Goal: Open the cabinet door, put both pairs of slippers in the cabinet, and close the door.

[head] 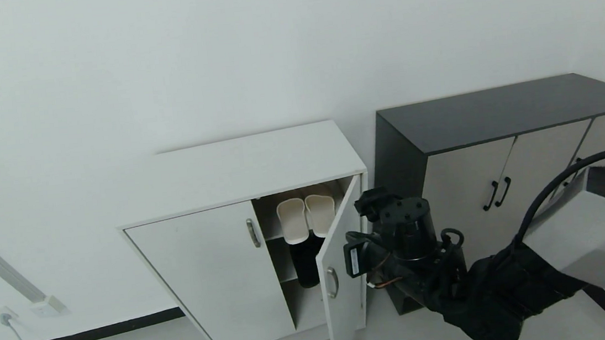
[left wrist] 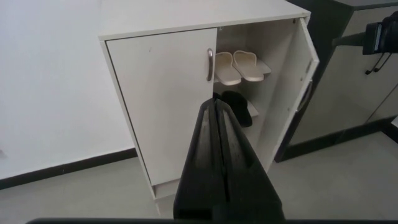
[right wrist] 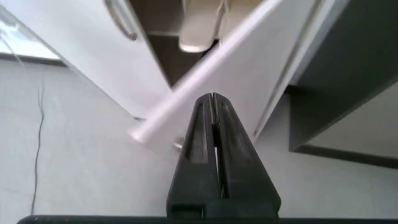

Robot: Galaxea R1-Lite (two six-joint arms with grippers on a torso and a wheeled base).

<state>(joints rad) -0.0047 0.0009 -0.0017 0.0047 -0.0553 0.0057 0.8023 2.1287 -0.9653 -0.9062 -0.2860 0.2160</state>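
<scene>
1. Head view: the cabinet's base is in frame, just above the bottom edge, and the foot of its open right door reaches about to that edge.
2. The left door is closed and hides that half of the interior.
3. The beige slippers lie side by side on the upper shelf, in plain sight through the opening.
4. The black slippers sit on the shelf below. They read as one dark mass, and the two shoes cannot be told apart.
5. Right gripper: the jaws are pressed together with nothing between them. In the right wrist view the right door's free edge runs slantwise just beyond the tips. Whether they touch it cannot be told. The door handle is partly hidden behind the fingers.
6. Left gripper: the jaws are closed and hold nothing. It hangs well back from the cabinet, facing the opening, and covers part of the black slippers in its own view.
7. Room for moving: the right door stands partly open. The dark cabinet stands just beside the white one. The right arm takes up the space between the door and that cabinet.
8. A wall socket with a cable sits far to the left, well apart from the cabinet.
</scene>
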